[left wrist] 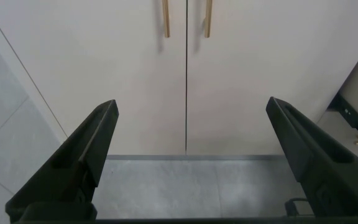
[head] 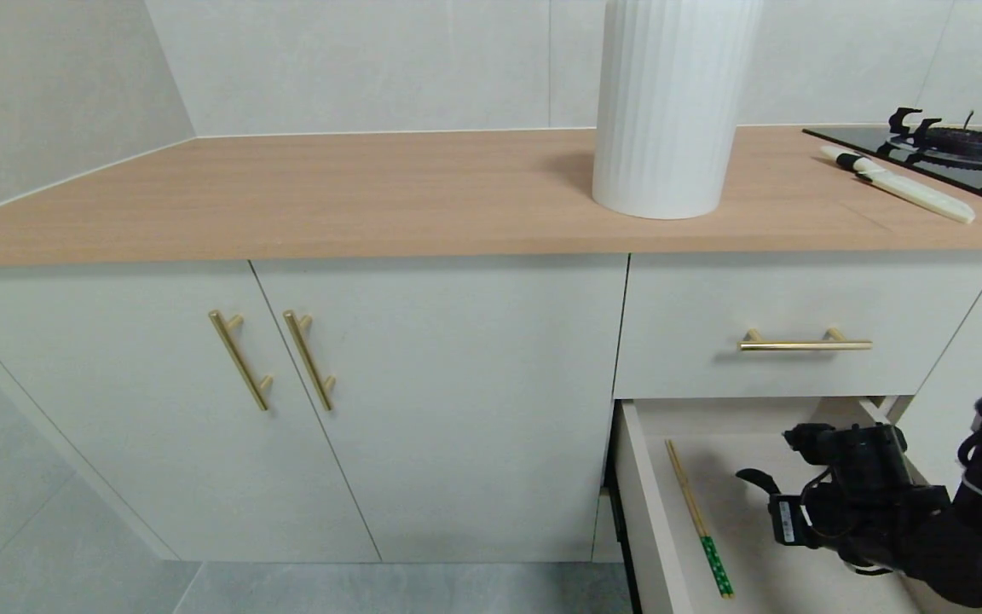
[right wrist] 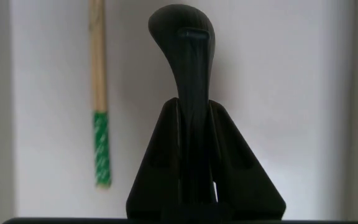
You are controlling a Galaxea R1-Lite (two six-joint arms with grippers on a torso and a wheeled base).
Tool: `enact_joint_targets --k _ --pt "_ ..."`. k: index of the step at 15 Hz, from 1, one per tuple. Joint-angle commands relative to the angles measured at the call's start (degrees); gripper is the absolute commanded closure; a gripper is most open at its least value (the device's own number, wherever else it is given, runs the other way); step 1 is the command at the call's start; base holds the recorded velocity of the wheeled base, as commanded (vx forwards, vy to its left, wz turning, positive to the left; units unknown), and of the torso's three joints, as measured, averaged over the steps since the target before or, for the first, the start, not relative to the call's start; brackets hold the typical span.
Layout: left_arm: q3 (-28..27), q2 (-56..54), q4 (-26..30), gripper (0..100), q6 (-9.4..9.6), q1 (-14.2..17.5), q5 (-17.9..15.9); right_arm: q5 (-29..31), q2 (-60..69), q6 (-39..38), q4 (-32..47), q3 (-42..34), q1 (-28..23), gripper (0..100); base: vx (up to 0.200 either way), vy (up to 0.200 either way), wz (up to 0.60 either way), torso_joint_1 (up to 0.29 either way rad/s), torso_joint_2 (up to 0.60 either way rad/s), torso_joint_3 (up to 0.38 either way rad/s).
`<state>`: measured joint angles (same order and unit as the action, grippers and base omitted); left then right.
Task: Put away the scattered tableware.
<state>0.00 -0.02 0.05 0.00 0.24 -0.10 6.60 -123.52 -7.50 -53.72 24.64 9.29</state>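
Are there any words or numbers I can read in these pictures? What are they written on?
No text can be read in any of the views.
White sticker on the side of the right gripper: too small to read.
Chopsticks in the open drawer: the green ends carry pale specks, which are a pattern, not letters.

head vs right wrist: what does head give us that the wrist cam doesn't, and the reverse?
Head view, not the wrist: countertop, white ribbed cylinder, knife beside the stove, cabinet doors, closed upper drawer. Right wrist view, not the head: the right gripper close up, fingers nearly together. Both: green-tipped chopsticks lying in the open drawer, that gripper near them, not touching.
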Motion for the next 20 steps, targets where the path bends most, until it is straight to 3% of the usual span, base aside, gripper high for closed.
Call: enact_joint_targets --k 1,10,11,17,20 --pt "0.0 0.0 0.0 0 0.00 0.0 0.0 1.3 -6.5 0.1 -3.2 -1.3 0.0 100 0.000 0.000 0.00 0.000 0.00 0.000" --pt "0.0 0.0 0.0 0 0.00 0.0 0.0 3.2 -8.4 0.0 -7.8 -1.2 -0.1 100 0.000 0.000 0.00 0.000 0.00 0.000" --pt "0.0 0.0 0.0 0 0.00 0.0 0.0 3.3 -7.9 -0.1 -7.8 -1.2 -0.1 0 0.000 0.000 0.00 0.000 0.00 0.000" --pt "0.0 0.0 0.0 0 0.00 0.0 0.0 2.7 6.3 -0.1 -5.1 -4.4 -0.5 0 0.000 0.000 0.00 0.000 0.00 0.000" --pt "0.0 0.0 0.0 0 0.00 0.0 0.0 1.6 21.5 -0.1 11.3 -2.0 -0.5 0 0.000 0.000 0.00 0.000 0.00 0.000"
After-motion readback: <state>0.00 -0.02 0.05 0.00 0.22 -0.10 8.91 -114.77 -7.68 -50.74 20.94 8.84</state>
